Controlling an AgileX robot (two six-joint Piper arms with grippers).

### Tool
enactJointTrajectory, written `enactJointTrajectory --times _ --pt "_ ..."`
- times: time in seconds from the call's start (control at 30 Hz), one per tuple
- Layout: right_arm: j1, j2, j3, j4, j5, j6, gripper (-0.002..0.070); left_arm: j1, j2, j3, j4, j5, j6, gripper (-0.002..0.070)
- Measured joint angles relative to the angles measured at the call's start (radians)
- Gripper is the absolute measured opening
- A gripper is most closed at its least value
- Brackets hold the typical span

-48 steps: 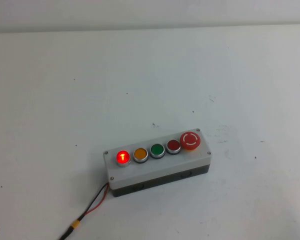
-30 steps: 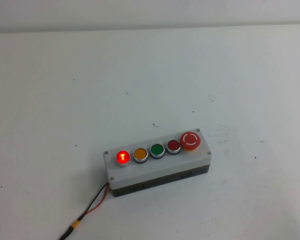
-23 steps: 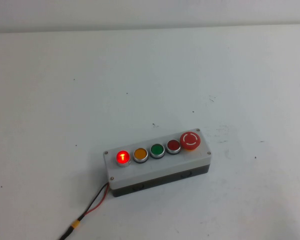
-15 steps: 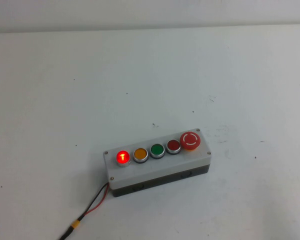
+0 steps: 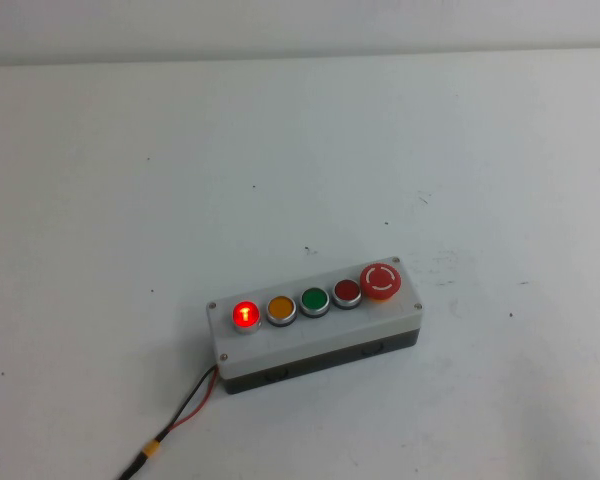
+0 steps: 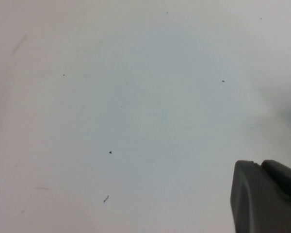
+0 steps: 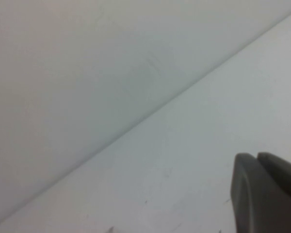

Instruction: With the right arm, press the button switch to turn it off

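The button switch (image 5: 245,314) glows bright red at the left end of a grey five-button box (image 5: 280,345) lying on the white table in the high view. Neither arm reaches into the high view near the box. My right gripper (image 7: 257,156) shows only in the right wrist view, its two dark fingers pressed together, empty, above bare table near the wall. My left gripper (image 6: 260,164) shows in the left wrist view, fingers together, empty, over bare table. The box shows in neither wrist view.
On the box, after the glowing button, come an orange button (image 5: 281,308), a green one (image 5: 314,300), a darker red one (image 5: 347,292) and a large red mushroom button (image 5: 381,281). A red-and-black cable (image 5: 185,410) runs from the box's left end toward the front edge.
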Motion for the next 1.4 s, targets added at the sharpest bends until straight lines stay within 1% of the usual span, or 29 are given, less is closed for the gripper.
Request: enactJointTrajectory --times 0.07,0.17,0.23,0.4,0.47,0.57,0.63,0.73,0.77,0.83,1.0,1.1,1.23,1.4 --pt "0.0 0.004 -0.02 0.0 0.066 0.0 -0.0016 0.0 0.0 0.0 0.0 0.0 0.0 -0.0002" --pt "0.0 0.092 -0.117 -0.015 0.192 0.0 -0.0016 0.0 0.0 0.0 0.0 0.0 0.0 -0.0002" --pt "0.0 0.205 -0.219 -0.056 0.301 0.0 -0.0016 0.0 0.0 0.0 0.0 0.0 0.0 -0.0002" --pt "0.0 0.528 -0.504 -0.235 0.659 0.0 -0.0016 0.0 0.0 0.0 0.0 0.0 0.0 -0.0002" --pt "0.0 0.643 -0.604 -0.31 0.773 0.0 -0.0016 0.0 0.0 0.0 0.0 0.0 0.0 -0.0002" --pt "0.0 0.813 -0.755 -0.396 0.883 0.0 -0.0016 0.0 0.0 0.0 0.0 0.0 0.0 -0.0002" --pt "0.016 0.902 -0.833 -0.427 0.922 0.0 -0.0016 0.0 0.0 0.0 0.0 0.0 0.0 -0.0002" --pt "0.101 1.02 -0.931 -0.458 0.93 0.02 -0.0016 0.0 0.0 0.0 0.0 0.0 0.0 -0.0002" --pt "0.146 1.061 -0.963 -0.472 0.928 0.036 -0.0016 0.0 0.0 0.0 0.0 0.0 0.0 -0.0002" --pt "0.253 1.135 -1.027 -0.522 0.924 0.09 -0.0016 0.0 0.0 0.0 0.0 0.0 0.0 -0.0002" --pt "0.534 1.355 -1.2 -0.71 0.923 0.242 -0.0016 0.0 0.0 0.0 0.0 0.0 0.0 -0.0002" --pt "0.66 1.483 -1.321 -0.769 0.925 0.275 -0.0016 0.0 0.0 0.0 0.0 0.0 0.0 -0.0002" --pt "0.757 1.654 -1.501 -0.787 0.958 0.281 -0.0015 0.0 0.0 0.0 0.0 0.0 0.0 -0.0002" --pt "0.825 1.858 -1.72 -0.83 1.052 0.281 -0.0015 0.0 0.0 0.0 0.0 0.0 0.0 -0.0002"
